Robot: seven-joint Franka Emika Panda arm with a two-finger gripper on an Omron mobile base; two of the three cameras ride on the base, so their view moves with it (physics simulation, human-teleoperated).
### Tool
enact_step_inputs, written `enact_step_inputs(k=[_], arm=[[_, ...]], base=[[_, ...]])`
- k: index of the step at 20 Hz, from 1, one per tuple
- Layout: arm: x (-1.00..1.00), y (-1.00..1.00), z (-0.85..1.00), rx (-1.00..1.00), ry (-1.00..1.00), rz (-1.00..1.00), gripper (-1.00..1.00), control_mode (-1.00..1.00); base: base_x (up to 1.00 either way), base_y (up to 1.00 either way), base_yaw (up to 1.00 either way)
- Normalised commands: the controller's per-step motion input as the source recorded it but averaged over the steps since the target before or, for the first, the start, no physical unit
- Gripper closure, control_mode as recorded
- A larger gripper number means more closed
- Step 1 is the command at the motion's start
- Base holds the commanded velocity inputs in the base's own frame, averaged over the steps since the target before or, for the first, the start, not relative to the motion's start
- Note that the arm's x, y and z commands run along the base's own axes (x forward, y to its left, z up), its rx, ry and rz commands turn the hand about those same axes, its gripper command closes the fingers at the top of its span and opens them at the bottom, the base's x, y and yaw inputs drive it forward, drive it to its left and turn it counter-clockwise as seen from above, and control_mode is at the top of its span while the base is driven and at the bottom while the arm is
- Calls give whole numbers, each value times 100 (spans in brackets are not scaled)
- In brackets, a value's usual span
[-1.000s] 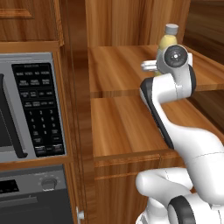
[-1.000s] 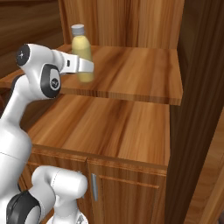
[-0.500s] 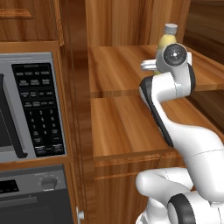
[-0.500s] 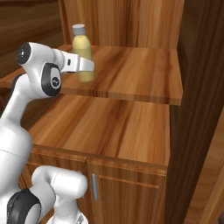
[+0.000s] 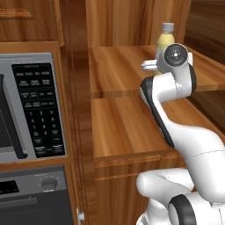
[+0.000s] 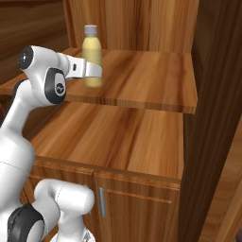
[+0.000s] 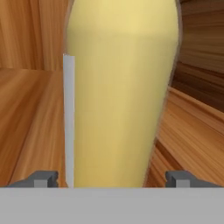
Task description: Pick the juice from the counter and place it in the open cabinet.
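Nearest: my tool (image 6: pixel 92 71) is open around the juice (image 6: pixel 92 56), no longer gripping it; the cap is upright and clear. In the hand view the juice (image 7: pixel 122 92) stands between the two tips, with a gap between it and each finger.

Bottle is upright on the cabinet's upper shelf (image 6: pixel 151 78), near its left front part. Its base rests on the boards.

Arm reaches in level, wrist horizontal, which I judge kept the bottle vertical for setting down.

Below: lower shelf (image 6: pixel 118 137). Beyond: cabinet back (image 6: pixel 137 23). To the left of the cabinet, a microwave (image 5: pixel 30 105).

Judgement: placing nearly done; backing the arm away remains.
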Motion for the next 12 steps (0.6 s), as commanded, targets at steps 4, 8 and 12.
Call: enact_step_inputs(k=[4, 8, 12], arm=[[-3, 0, 7, 0, 0, -1, -100, -100], [-14, 0, 18, 0, 0, 0, -100, -100], [-48, 0, 21, 2, 0, 0, -100, -100]], base=[[0, 0, 0], [0, 0, 0], [0, 0, 0]])
